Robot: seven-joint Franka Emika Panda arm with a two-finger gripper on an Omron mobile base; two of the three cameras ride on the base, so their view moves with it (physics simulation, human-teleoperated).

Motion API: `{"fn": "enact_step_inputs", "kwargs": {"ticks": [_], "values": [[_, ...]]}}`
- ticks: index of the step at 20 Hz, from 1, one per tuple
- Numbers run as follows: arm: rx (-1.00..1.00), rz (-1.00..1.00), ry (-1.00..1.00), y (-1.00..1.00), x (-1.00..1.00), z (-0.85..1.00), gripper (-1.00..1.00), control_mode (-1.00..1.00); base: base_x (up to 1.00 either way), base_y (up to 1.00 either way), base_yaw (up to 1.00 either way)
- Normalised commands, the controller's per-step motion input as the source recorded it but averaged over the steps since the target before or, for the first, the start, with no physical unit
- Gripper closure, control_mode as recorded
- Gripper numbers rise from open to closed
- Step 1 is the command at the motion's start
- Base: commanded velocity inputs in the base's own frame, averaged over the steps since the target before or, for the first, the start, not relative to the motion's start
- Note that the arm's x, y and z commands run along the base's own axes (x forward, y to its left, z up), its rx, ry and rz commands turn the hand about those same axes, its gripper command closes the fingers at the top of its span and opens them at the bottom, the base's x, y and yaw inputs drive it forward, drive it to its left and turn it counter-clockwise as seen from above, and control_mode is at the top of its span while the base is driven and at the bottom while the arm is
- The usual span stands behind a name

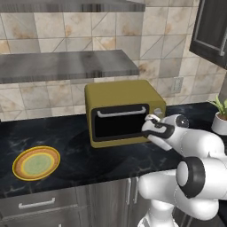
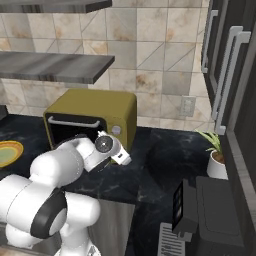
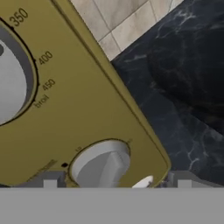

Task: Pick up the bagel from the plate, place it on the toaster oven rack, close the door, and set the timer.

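The olive-yellow toaster oven (image 1: 124,95) stands on the black counter with its dark glass door (image 1: 119,122) shut, so the toaster oven rack is hidden behind it. My gripper (image 1: 152,119) is at the oven's right control panel. In the hand view my gripper (image 3: 117,183) is open, its fingertips (image 3: 50,183) wide apart on either side of a grey knob (image 3: 103,164) without touching it. A larger temperature dial (image 3: 11,83) sits beside it. The plate (image 1: 36,162) lies bare at the left; the bagel is out of view.
A potted plant (image 1: 220,116) stands at the counter's right end. A grey shelf (image 1: 66,64) hangs above the oven, dark cabinets (image 2: 227,65) are on the right, and a dark appliance (image 2: 200,210) sits near the front right.
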Motion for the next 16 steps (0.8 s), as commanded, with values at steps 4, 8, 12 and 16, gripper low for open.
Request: {"fn": "enact_step_inputs", "kwargs": {"ticks": [4,8,12,16], "values": [[0.00,-0.13,0.01,0.00,0.35,-0.09,-1.00,-1.00,0.00,0.00,0.00],[0.01,-0.04,-0.02,0.00,0.38,-0.22,-1.00,-1.00,0.00,0.00,0.00],[0.03,0.00,-0.11,-0.05,0.31,-0.33,-1.00,-1.00,0.00,0.00,0.00],[0.03,0.00,-0.12,-0.06,0.27,-0.31,-1.00,-1.00,0.00,0.00,0.00]]}}
